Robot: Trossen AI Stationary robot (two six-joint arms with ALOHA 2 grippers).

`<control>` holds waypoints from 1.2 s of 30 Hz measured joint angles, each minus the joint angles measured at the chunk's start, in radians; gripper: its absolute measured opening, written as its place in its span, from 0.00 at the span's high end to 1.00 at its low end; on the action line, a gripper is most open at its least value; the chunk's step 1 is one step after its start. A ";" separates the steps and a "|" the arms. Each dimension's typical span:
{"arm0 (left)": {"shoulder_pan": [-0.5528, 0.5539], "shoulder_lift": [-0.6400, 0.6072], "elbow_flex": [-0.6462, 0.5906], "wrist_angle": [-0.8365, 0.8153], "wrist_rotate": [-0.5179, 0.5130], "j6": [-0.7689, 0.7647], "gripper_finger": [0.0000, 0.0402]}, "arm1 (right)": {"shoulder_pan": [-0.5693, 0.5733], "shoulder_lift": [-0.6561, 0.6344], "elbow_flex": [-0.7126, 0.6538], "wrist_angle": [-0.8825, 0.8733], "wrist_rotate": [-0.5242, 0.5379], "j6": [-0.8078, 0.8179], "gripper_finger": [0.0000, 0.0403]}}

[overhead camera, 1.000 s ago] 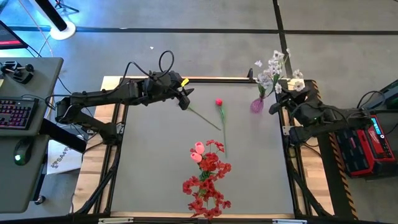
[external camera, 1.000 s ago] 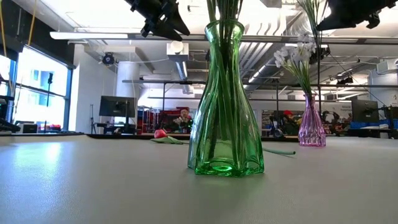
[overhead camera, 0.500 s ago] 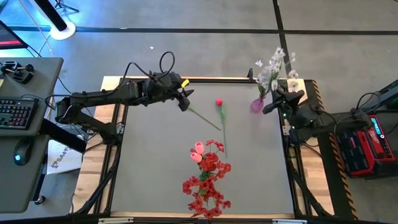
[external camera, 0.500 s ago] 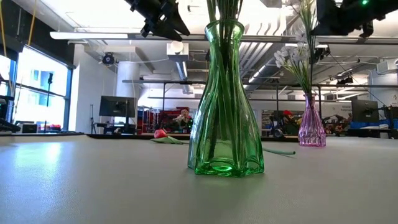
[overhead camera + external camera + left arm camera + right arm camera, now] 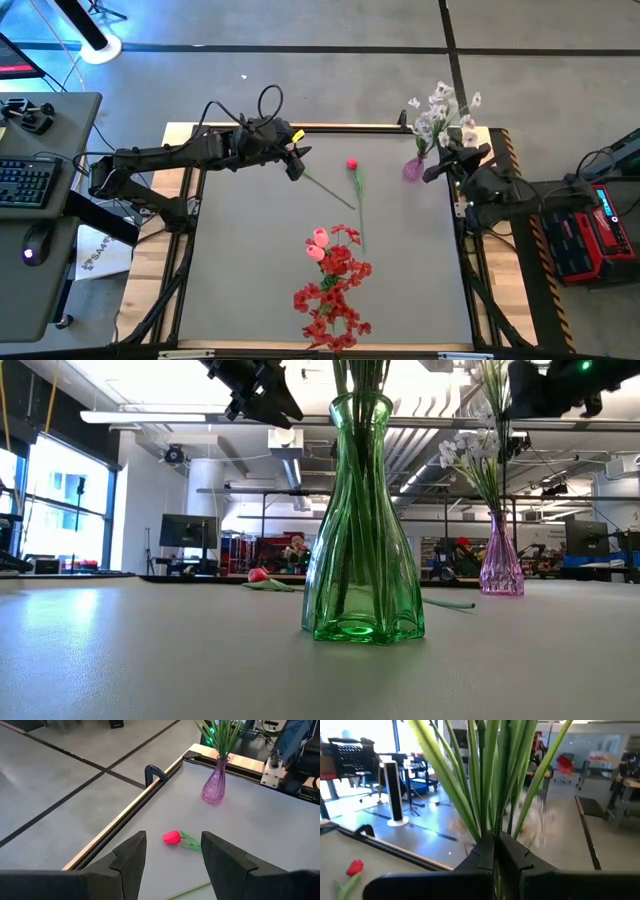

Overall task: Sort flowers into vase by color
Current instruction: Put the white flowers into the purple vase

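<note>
Your left jaws (image 5: 172,857) hang open and empty with the red bud (image 5: 172,837) just ahead between them, your right jaws (image 5: 495,852) shut on the white flowers' stems (image 5: 492,775); a swing could tip that purple vase (image 5: 413,169).

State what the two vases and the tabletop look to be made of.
Green vase: clear tinted glass, glossy; stems show through it. Purple vase: likewise translucent glass, though plastic is possible. Tabletop: matte grey sheet, perhaps laminate, edged with pale wood.
</note>
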 joint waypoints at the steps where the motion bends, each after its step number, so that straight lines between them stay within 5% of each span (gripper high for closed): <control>1: 0.000 0.000 0.000 0.000 0.000 0.000 0.56 | -0.005 0.000 -0.016 0.001 -0.001 0.016 1.00; 22: -0.019 0.000 0.000 -0.007 -0.001 -0.028 0.56 | -0.022 0.000 -0.181 -0.037 -0.001 0.327 0.98; 36: -0.034 0.000 0.000 -0.062 -0.003 -0.072 0.56 | -0.021 -0.001 0.033 -0.169 -0.049 0.269 0.59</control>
